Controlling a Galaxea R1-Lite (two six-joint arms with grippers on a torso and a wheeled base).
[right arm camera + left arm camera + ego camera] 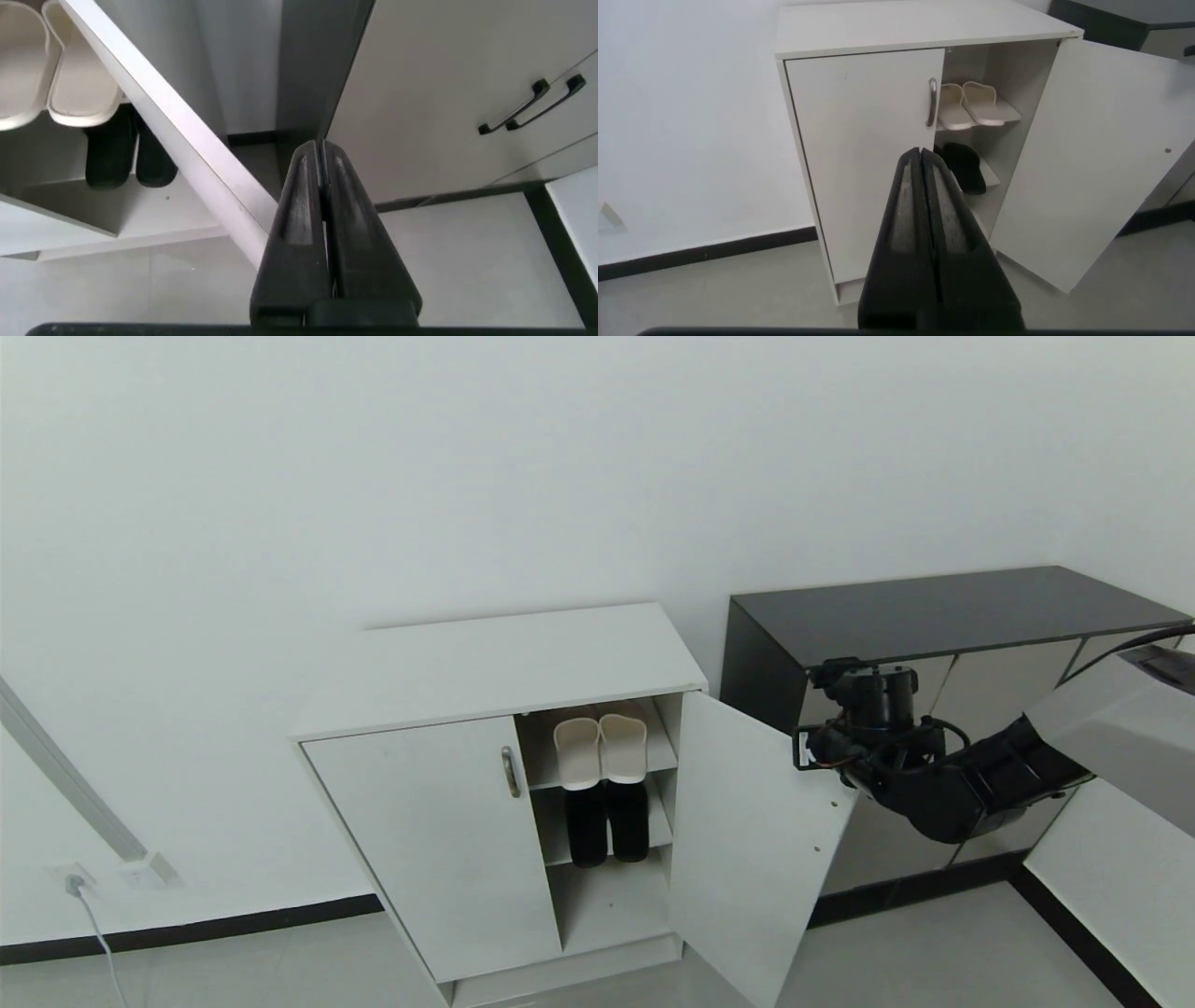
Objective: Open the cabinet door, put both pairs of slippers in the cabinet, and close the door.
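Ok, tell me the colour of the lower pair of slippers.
Black slippers; head view shows them best.

I read the cabinet (504, 663) as matt white laminate, its handle (510, 772) as metal; the sideboard top (934, 611) at 3 o'clock is glossy.

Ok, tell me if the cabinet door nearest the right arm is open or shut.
Open: the door stands swung outward, showing white slippers and black slippers on shelves.

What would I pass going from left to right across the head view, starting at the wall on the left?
Wall socket → closed cabinet door → door handle → white slippers directly above black slippers → open cabinet door → right arm.
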